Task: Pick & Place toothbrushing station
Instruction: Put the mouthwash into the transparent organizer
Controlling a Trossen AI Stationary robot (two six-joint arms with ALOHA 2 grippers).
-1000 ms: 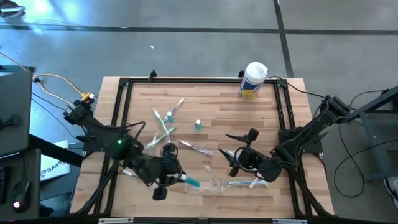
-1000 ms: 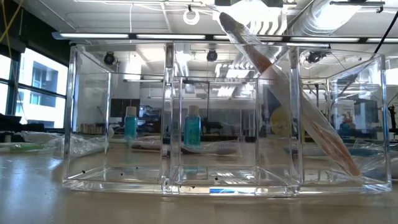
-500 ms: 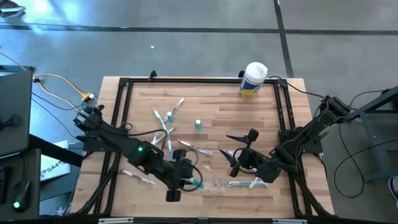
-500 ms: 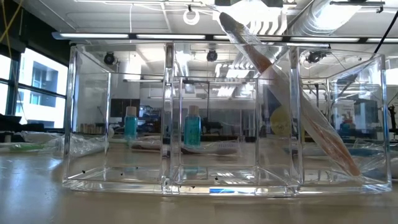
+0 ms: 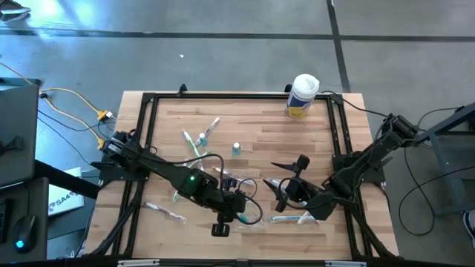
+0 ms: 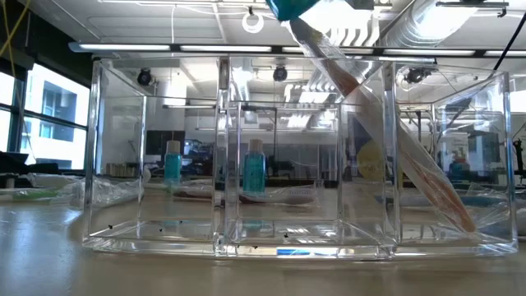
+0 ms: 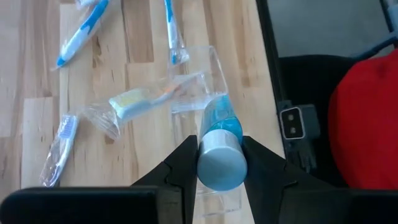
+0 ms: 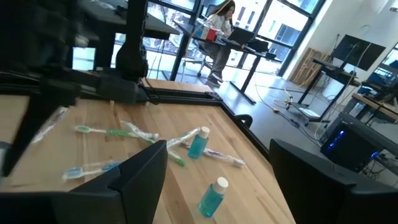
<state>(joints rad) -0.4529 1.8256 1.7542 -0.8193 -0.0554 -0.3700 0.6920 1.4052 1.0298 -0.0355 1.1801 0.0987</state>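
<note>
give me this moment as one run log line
left gripper: shut on teal tube, above clear holder | right gripper: open, idle | toothbrush: leaning in holder

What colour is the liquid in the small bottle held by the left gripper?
Teal-blue, under a white cap; the small bottle in the left gripper shows best in the left wrist view.

A large white canister [image 5: 303, 95] with a yellow label stands upright at the far edge of the butcher-block counter [image 5: 260, 126], just inside the black metal frame [image 5: 145, 111] that runs round the counter's top. Yellow cables [image 5: 70, 100] trail over the grey floor [image 5: 223, 52] off the counter's left side, near a dark monitor [image 5: 16, 133]. Down at the lower left a computer mouse [image 5: 21, 241] glows blue. Beyond the counter a person [image 8: 219, 28] sits at a desk [image 8: 233, 43] by tall windows. Something red [image 7: 367, 118] lies beside the counter's edge.
</note>
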